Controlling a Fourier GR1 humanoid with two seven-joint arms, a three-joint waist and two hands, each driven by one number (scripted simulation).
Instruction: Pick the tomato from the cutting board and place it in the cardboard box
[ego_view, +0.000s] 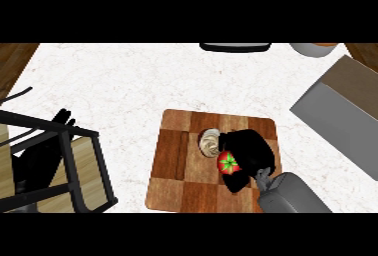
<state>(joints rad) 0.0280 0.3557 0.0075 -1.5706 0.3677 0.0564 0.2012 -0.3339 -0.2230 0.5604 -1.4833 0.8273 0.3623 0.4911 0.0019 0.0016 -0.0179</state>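
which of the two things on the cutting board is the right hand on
The red tomato, at the right hand, whose fingers curl around it; the pale round object lies just up-left.

Mostly bare counter — cardboard box flanks it.

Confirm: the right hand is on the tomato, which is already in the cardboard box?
Not quite. The head view shows the right hand curled around the tomato, but the tomato is over the cutting board, not in the cardboard box, which sits apart at the counter's right.
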